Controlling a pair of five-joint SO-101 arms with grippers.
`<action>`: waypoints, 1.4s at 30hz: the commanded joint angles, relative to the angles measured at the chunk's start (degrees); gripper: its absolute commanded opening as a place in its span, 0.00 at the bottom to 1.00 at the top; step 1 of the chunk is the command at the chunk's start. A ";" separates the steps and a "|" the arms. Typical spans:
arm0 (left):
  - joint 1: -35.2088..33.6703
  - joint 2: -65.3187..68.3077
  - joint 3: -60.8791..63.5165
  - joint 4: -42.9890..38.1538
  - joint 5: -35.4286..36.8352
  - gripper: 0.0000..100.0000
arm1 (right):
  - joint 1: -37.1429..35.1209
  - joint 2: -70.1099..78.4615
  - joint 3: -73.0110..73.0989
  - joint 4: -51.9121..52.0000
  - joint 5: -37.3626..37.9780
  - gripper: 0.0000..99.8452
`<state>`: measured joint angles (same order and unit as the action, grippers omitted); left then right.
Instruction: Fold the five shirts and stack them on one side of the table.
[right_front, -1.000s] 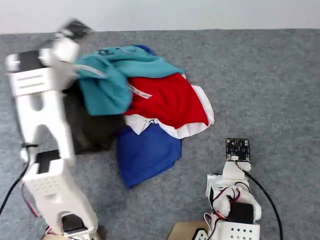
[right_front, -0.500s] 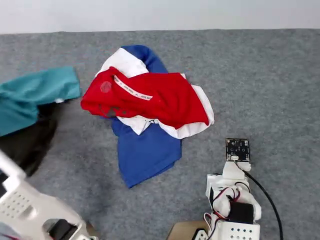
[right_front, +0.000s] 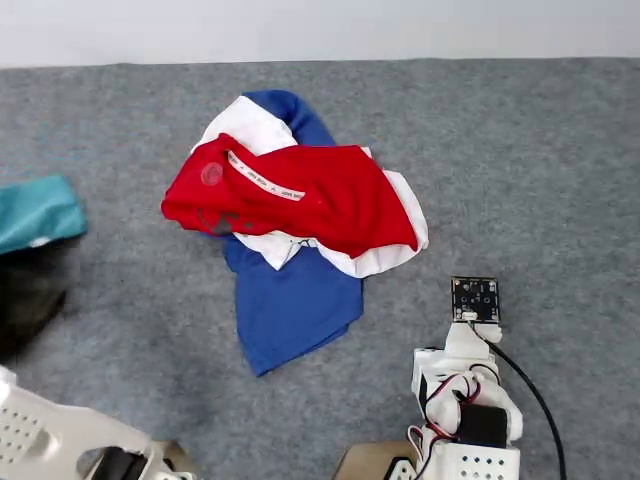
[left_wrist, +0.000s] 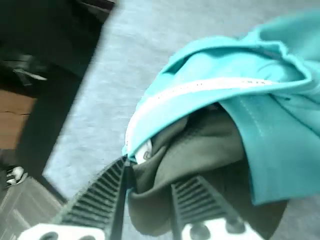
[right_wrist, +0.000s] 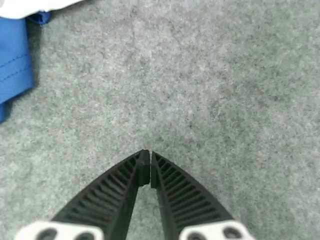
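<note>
The teal shirt (right_front: 35, 212) and the dark shirt (right_front: 25, 300) under it are held up bunched over the left side of the table (right_front: 540, 150), well apart from the red shirt (right_front: 320, 195), white shirt (right_front: 250, 125) and blue shirt (right_front: 295, 310) heaped mid-table. The left claw (left_wrist: 155, 175) is clamped on the dark cloth, perhaps on the teal hem too, though folds hide that. The right claw (right_wrist: 150, 162), pressed together over bare table, is the nearer one to the heap.

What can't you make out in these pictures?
- Teal shirt and dark shirt: high view, cut off by the left edge.
- White shirt: high view, mostly covered by the red shirt.
- Dark shirt's shape: left wrist view, bunched under the teal shirt in the left gripper.
</note>
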<state>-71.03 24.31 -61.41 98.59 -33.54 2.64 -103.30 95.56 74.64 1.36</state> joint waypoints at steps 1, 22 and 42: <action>-1.23 -4.04 -5.93 0.09 2.29 0.00 | 0.13 -0.57 0.88 0.31 -0.26 0.01; 13.80 -0.44 -5.41 1.05 0.35 0.24 | 0.13 -0.57 0.88 0.31 -0.26 0.01; 63.47 0.18 7.69 0.62 8.70 0.24 | 0.13 -0.57 0.88 0.31 -0.26 0.01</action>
<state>-15.38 24.84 -57.54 99.21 -25.36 2.64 -103.30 95.56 74.64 1.36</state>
